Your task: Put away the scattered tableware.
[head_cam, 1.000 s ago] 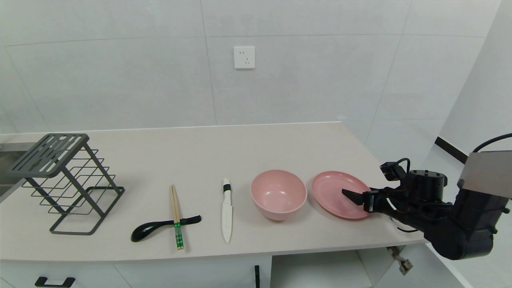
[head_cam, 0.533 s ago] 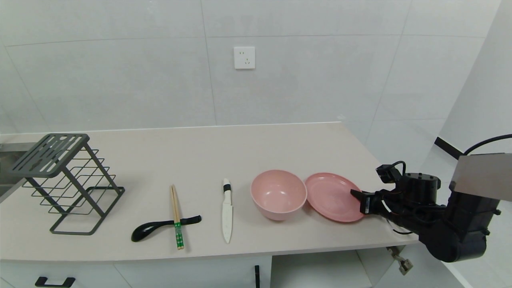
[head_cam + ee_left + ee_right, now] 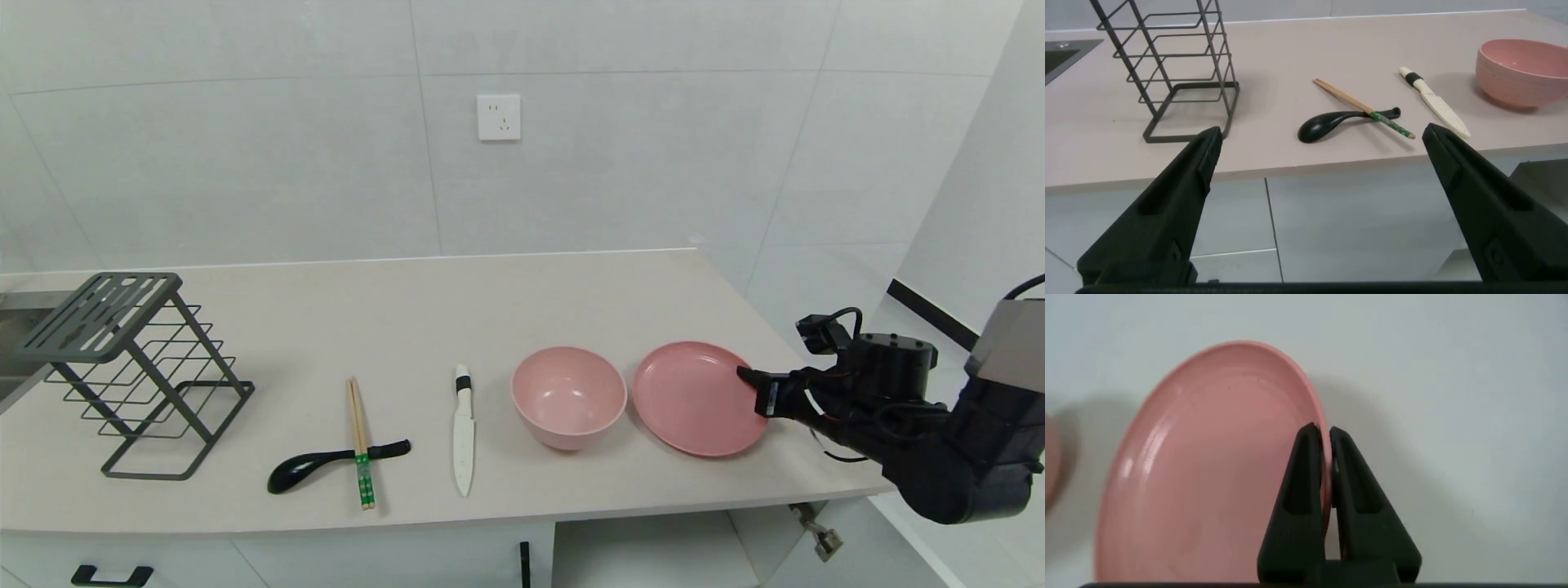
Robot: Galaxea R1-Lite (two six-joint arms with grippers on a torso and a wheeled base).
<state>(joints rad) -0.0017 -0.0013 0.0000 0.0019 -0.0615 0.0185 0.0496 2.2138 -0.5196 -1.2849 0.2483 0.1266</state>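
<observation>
pinching plate (image 3: 1208, 457) rim, right tool (image 3: 1324, 434), wrist view

1. Counter (image 3: 424, 318): runs left to right below the wall and bears all the tableware but the lifted plate.
2. Rack (image 3: 135, 371): stands at the far left, well apart from the rest.
3. Spoon (image 3: 326, 467): lies right of the rack, near the front edge.
4. Chopsticks (image 3: 360, 441): lie on top of the spoon's handle, crossing it front to back.
5. Knife (image 3: 463, 429): lies between chopsticks and bowl, lengthwise front to back, touching neither.
6. Bowl (image 3: 569, 396): sits upright right of the knife.
7. Plate (image 3: 694, 400): is held up just right of the bowl, near the counter's right end.
8. Right gripper (image 3: 744, 376): clamps the plate's right rim.
9. Left gripper (image 3: 1320, 132): hangs spread wide before the counter's front edge.
</observation>
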